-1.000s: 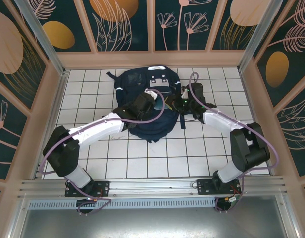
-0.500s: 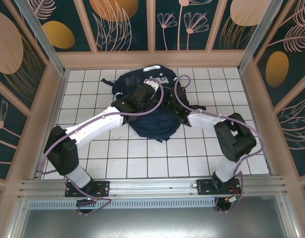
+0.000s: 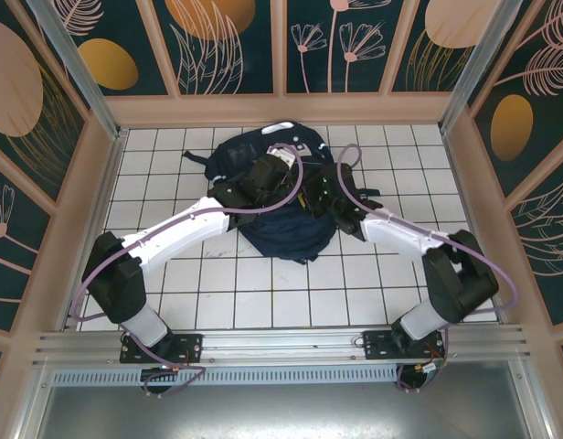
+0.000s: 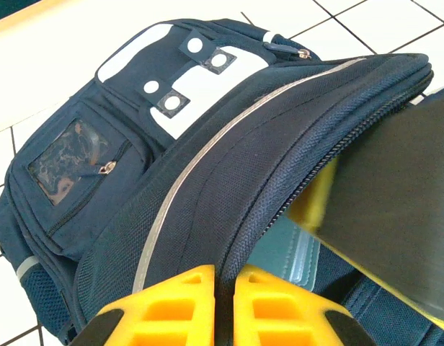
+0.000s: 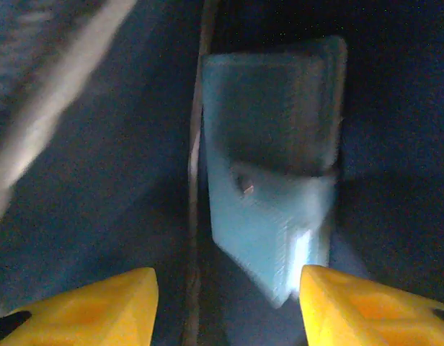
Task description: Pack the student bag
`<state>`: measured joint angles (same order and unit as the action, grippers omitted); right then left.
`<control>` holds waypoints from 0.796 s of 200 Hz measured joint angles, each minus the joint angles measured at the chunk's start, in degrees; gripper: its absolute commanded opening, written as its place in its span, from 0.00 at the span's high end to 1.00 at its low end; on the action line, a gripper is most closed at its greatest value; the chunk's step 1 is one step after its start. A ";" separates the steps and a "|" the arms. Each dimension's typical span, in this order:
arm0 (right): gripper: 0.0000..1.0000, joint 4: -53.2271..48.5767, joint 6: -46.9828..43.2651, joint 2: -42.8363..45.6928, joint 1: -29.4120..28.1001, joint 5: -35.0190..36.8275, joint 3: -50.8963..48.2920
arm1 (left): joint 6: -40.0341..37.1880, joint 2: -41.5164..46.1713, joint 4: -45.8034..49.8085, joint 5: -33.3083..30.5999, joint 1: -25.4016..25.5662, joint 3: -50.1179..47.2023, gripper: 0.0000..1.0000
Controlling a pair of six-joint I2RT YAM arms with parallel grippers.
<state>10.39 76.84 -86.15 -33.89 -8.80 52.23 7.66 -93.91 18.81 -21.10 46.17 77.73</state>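
Wider now, right end effector (image 5: 222, 282) gapes empty inside student bag (image 4: 207, 180); left end effector (image 4: 223, 280) pinches bag's flap edge.

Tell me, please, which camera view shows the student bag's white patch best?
The left wrist view: the white patch on the student bag sits close, sharp and uncovered. The top external view gives a thin sliver of it at the bag's far end. The right wrist view looks at dark, blurred bag fabric and a pale blue item.

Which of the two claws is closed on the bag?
The left claw, pinched shut on the open zip edge of the bag. The right claw is open and holds nothing; a teal item lies ahead of it.
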 measured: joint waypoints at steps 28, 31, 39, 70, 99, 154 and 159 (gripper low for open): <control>0.56 -3.41 -1.73 5.40 0.68 -1.22 -2.78 | 0.24 0.00 0.31 0.87 0.00 0.00 0.81; 0.56 -3.85 -2.12 5.86 0.79 -1.27 -3.04 | 0.28 0.00 0.37 1.14 0.00 0.00 0.79; 0.55 -4.98 -3.02 7.08 0.96 -1.38 -3.82 | 0.74 0.00 0.55 1.75 0.00 0.00 0.69; 0.47 -10.08 -8.39 11.89 2.21 -1.40 -6.64 | 2.80 0.11 2.47 4.35 -0.02 0.15 0.32; 0.38 -14.01 -14.14 16.39 4.72 -0.87 -9.22 | 6.84 4.11 3.21 6.60 -1.16 -3.69 0.16; 0.35 -15.43 -21.05 18.64 5.40 -2.36 -10.14 | 12.31 21.86 -0.70 12.98 -10.51 -23.80 0.17; 0.35 -15.41 -21.09 18.53 5.40 -2.62 -10.12 | 12.46 22.99 -1.62 14.12 -11.74 -25.77 0.17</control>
<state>-5.02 55.75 -67.61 -28.49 -11.42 42.11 20.12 -70.91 17.19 -6.98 34.44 51.96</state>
